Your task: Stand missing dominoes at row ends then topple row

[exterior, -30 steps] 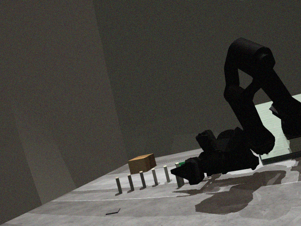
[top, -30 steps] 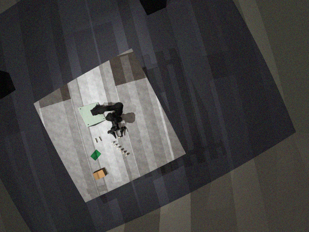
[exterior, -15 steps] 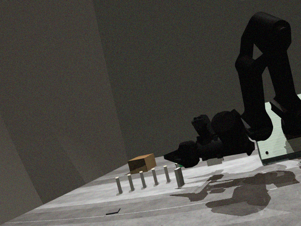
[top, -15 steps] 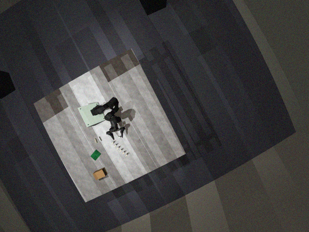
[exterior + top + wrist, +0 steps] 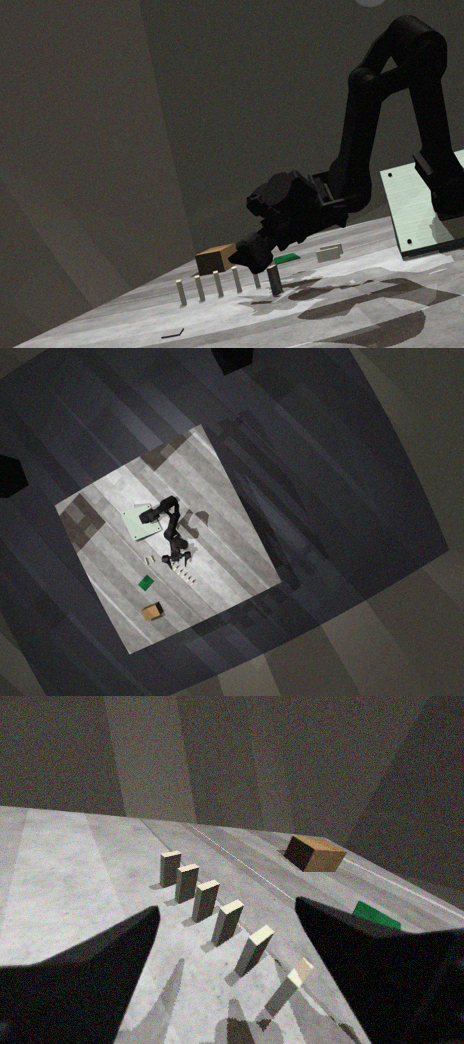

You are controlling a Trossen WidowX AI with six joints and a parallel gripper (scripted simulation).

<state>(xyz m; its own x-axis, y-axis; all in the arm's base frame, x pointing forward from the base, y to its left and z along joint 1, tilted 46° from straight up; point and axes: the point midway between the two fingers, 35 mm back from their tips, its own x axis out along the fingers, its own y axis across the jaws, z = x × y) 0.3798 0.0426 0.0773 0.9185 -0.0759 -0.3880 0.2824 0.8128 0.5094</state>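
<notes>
A diagonal row of several cream dominoes (image 5: 185,577) (image 5: 218,284) (image 5: 205,902) stands upright. My gripper (image 5: 178,567) (image 5: 229,907) is wide open and empty, over the arm-side end of the row. In the exterior view, a broad dark domino (image 5: 275,280) stands upright just beneath the gripper. It looks wider and nearer that camera than the others, and I cannot tell whether it hides another domino. In the wrist view, the nearest visible domino (image 5: 281,998) stands close to the right finger. Two more dominoes (image 5: 149,559) (image 5: 328,255) lie on their sides, apart from the row.
A green square (image 5: 146,582) (image 5: 286,258) (image 5: 376,916) lies beside the row. An orange-brown box (image 5: 151,612) (image 5: 209,263) (image 5: 325,857) is farther out. The arm's pale green base plate (image 5: 134,524) (image 5: 406,209) is behind. A thin black angled mark (image 5: 173,335) is on the near table surface.
</notes>
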